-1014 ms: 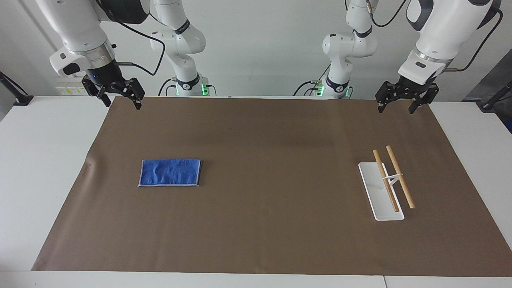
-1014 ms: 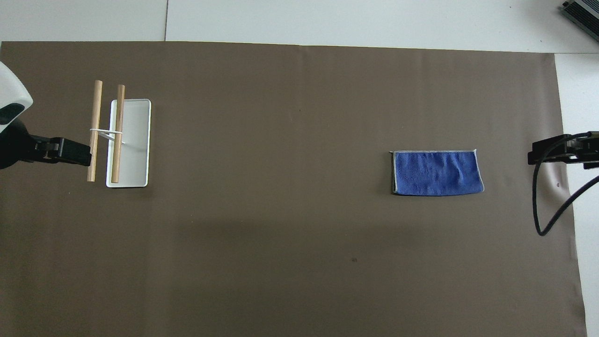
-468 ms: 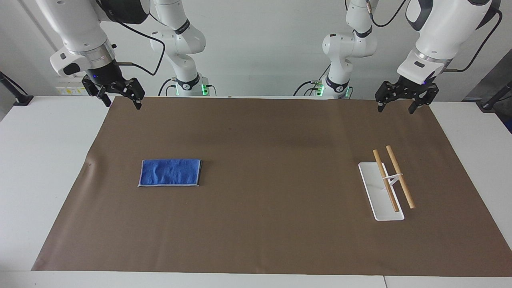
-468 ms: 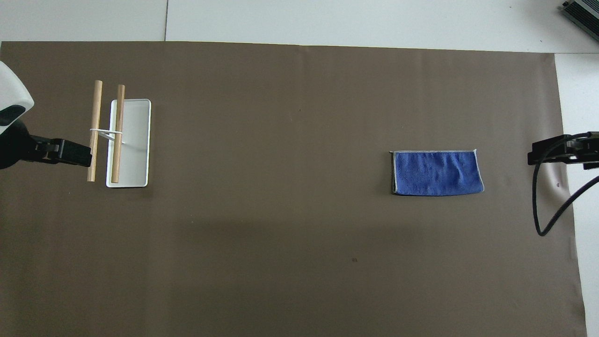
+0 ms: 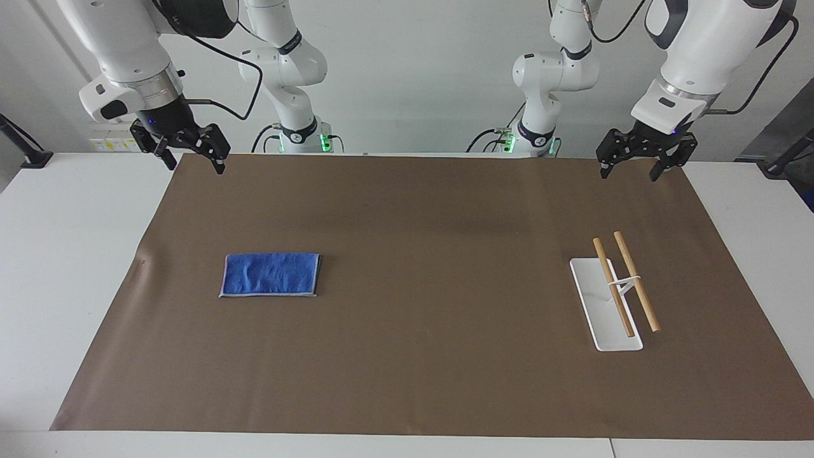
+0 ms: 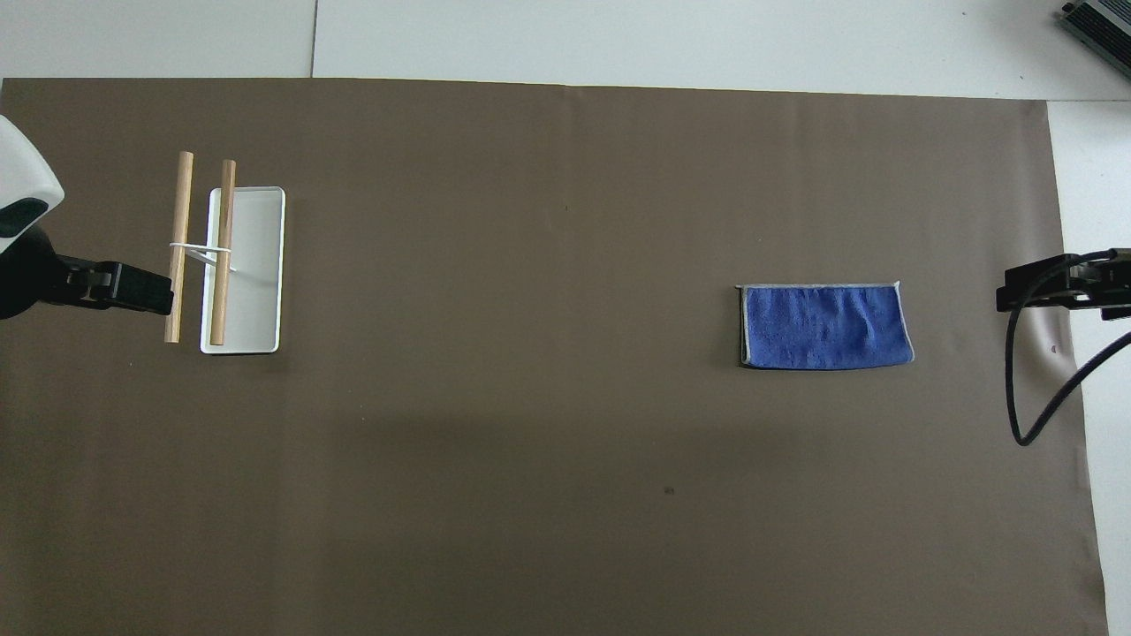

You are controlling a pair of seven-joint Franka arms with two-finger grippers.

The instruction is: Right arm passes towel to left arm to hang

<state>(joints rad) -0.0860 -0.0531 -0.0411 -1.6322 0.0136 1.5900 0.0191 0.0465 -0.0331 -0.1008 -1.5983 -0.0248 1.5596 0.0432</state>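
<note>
The blue towel [image 5: 270, 274] [image 6: 826, 326] lies folded flat on the brown mat, toward the right arm's end of the table. High over the mat's edge at the right arm's end hangs my right gripper [image 5: 194, 160], open and empty, well apart from the towel. My left gripper [image 5: 628, 168] hangs open and empty over the mat's edge nearest the robots at the left arm's end. In the overhead view the left gripper with its white body and only a black tip of the right gripper [image 6: 1029, 290] show at the frame's sides.
A white rack [image 5: 605, 304] [image 6: 246, 269] with two wooden bars [image 5: 626, 280] stands on the mat at the left arm's end. The brown mat [image 5: 439, 356] covers most of the white table. A black cable [image 6: 1029, 389] hangs from the right arm.
Both grippers have stayed where they were. The towel and the rack have not moved.
</note>
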